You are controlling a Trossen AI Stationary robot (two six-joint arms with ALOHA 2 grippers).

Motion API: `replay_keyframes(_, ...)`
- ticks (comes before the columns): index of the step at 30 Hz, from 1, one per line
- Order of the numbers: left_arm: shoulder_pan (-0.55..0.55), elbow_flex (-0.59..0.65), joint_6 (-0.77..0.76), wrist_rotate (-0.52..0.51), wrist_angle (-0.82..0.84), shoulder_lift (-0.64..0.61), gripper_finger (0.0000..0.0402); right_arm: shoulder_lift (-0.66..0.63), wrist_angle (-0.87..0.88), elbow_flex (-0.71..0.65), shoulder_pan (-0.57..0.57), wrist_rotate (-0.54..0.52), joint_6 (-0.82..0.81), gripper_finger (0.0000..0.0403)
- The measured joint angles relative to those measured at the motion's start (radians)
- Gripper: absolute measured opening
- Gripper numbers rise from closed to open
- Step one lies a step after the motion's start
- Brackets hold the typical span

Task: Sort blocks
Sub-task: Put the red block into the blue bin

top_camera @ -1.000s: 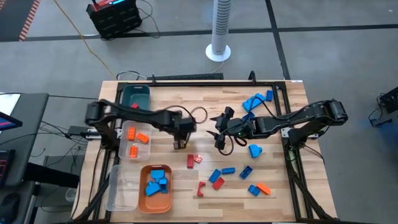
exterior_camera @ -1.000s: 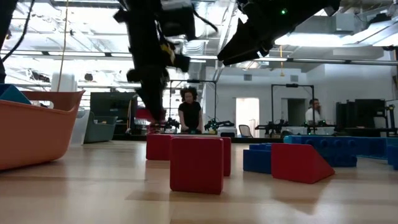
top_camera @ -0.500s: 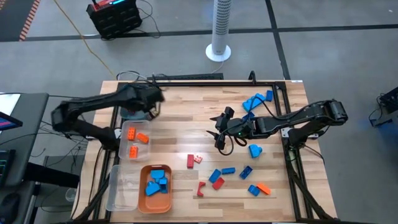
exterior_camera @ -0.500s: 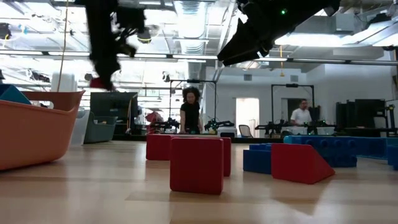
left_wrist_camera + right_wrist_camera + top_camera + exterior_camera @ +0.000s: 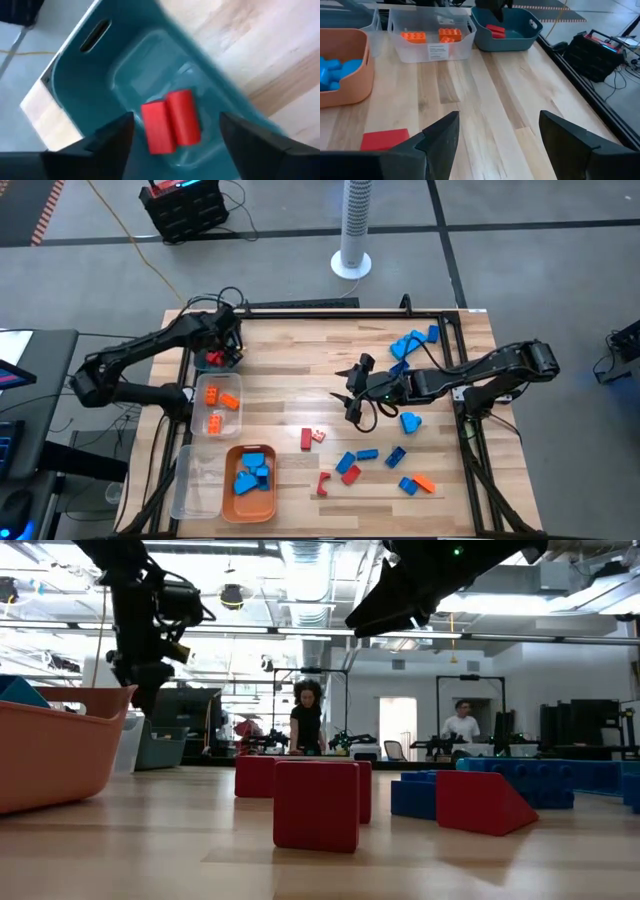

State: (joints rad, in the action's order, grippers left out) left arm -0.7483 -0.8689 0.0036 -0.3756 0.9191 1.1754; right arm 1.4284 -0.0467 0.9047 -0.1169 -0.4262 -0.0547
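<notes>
Your left gripper sits over the teal bin, jaws spread, nothing pinched; two red blocks lie side by side on the bin floor right under it. Your right gripper hangs mid-table, jaws spread and empty. The remaining loose blocks are scattered on the table on your right side: red and blue ones toward the front edge, a light blue cluster at the far right corner. Orange ones are in the clear bin, blue ones in the orange tray. These look like hard, light plastic bricks, so stiff, not fragile, likely a bit slick. Pinch across two flat opposite sides, not the studded top; they'll probably skid if nudged off-centre.
</notes>
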Motion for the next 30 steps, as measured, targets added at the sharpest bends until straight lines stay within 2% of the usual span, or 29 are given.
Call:
replay_keyframes(5,0.096,-0.059,-0.043,0.187,-0.019,-0.001,0.0307,0.0,0.0,0.0,0.013,0.0,0.0,0.028)
replay_keyframes(11,0.384,-0.066,-0.117,0.228,-0.137,0.025,0.0286,0.0,0.003,0.0,0.028,0.005,-0.005,0.028)
replay_keyframes(18,0.729,-0.067,-0.042,0.275,-0.31,0.122,0.0279,0.0,0.017,0.0,0.028,0.006,-0.018,0.028)
replay_keyframes(25,0.865,-0.202,-0.097,0.286,-0.316,0.317,0.0279,0.0,0.016,0.0,0.026,0.006,-0.029,0.028)
replay_keyframes(30,0.898,-0.32,-0.177,0.281,-0.275,0.482,0.028,0.0,0.023,0.0,0.014,0.008,-0.04,0.028)
